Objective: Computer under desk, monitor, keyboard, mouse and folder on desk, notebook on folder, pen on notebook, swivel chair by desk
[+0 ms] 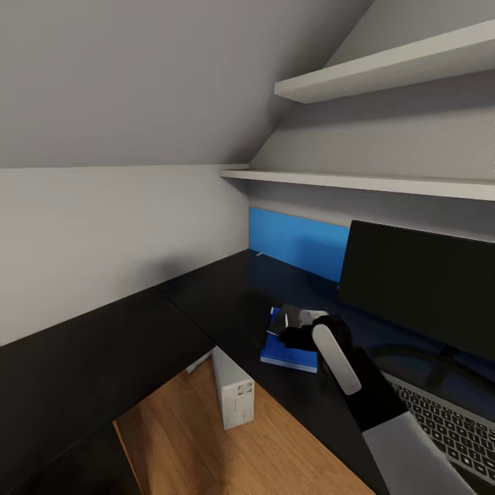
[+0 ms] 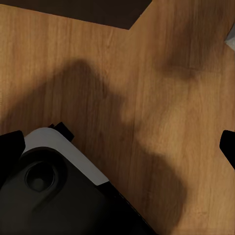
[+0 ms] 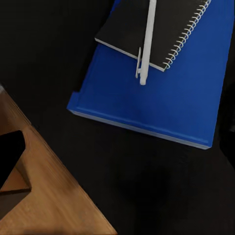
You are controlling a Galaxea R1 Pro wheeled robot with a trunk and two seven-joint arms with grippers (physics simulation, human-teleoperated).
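Item: pen (image 3: 147, 41), slim white barrel with clip. Location: lying on the notebook (image 3: 152, 29), its clip end overhanging the notebook's edge above the blue cover beneath. Long axis: at a clear slant to the spiral binding, running from the stack's front edge toward the blue back panel (image 1: 295, 240).

Item: notebook, dark cover, pale wire spiral along one side. Location: flat on the folder (image 3: 147, 103), toward its far portion and slightly skewed.

Item: folder, bright blue with thin white edge. Location: on the glossy black tabletop (image 1: 227, 302), near the inner edge, left of the keyboard (image 1: 447, 426) and in front of the monitor (image 1: 419, 282).

Item: computer (image 1: 232, 388), pale tower on the wood floor (image 1: 206, 447) in the tabletop's inner corner recess.

Right end effector (image 1: 292, 330): directly above the stack, looking straight down on it; the nearer arm by far. One dark fingertip shows at the frame edge in the right wrist view, well clear of the pen, so nothing appears grasped; whether the jaws are spread or closed cannot be told.

Left end effector: over bare floor; fingers (image 2: 10, 149) spread wide, grasping nothing.

Judgement: stack looks complete; the coming move is probably a lift straight up, clear of the pen.
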